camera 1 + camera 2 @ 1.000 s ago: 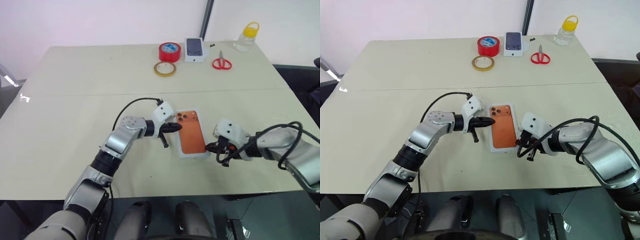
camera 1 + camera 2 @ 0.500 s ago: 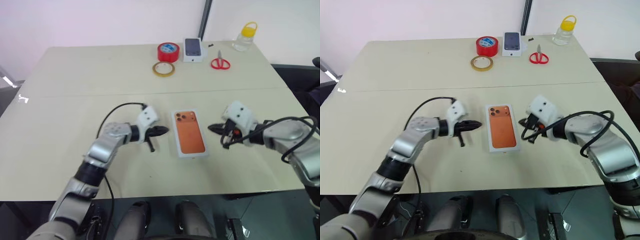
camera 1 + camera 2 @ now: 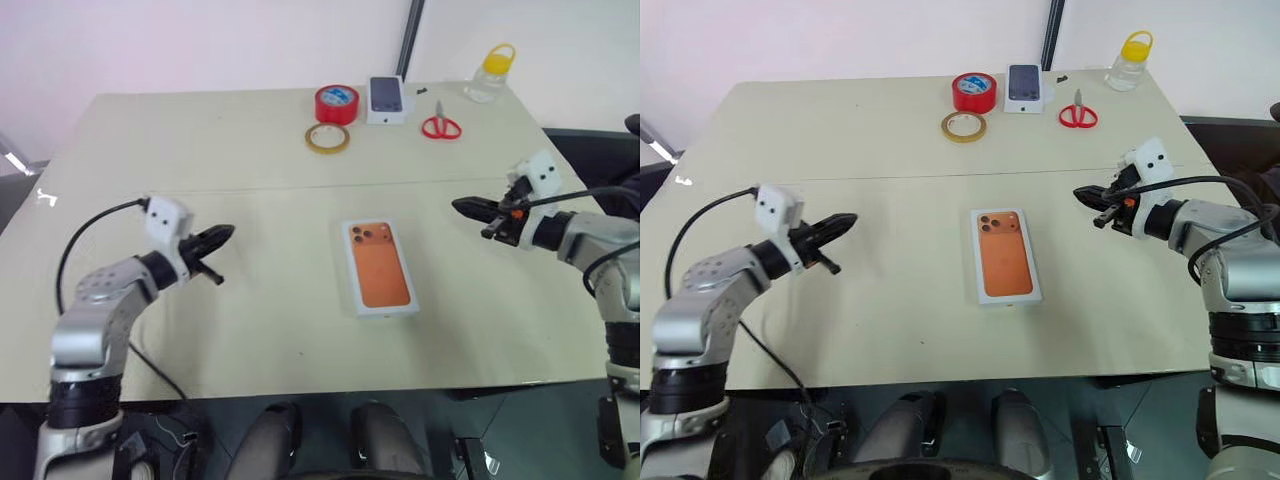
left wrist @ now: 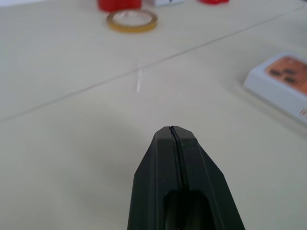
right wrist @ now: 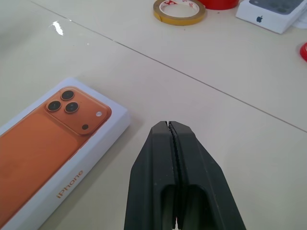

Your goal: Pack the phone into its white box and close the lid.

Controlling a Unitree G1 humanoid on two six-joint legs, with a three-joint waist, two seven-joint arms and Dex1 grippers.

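The lid [image 3: 378, 268], its outer face printed with an orange phone, lies flat at the middle of the table and covers the white box; I also see this lid [image 5: 53, 143] from the right wrist. The phone itself is hidden. My left gripper [image 3: 228, 232] hovers well to the left of the lid, pointing toward it, its black fingers [image 4: 163, 153] pressed together on nothing. My right gripper [image 3: 458, 205] hangs to the right of the lid and a little farther back, also shut and empty, fingers [image 5: 184, 158] closed tight.
Along the table's far edge stand a red tape roll [image 3: 337, 103], a yellowish tape ring [image 3: 329, 138], a small white box with a dark phone picture [image 3: 388, 99], red scissors [image 3: 441, 125] and a clear jar with a yellow cap [image 3: 494, 72].
Both grippers have drawn away from the closed box, the left one far to the left, the right one to the right and up. The box with its lid has stayed put.
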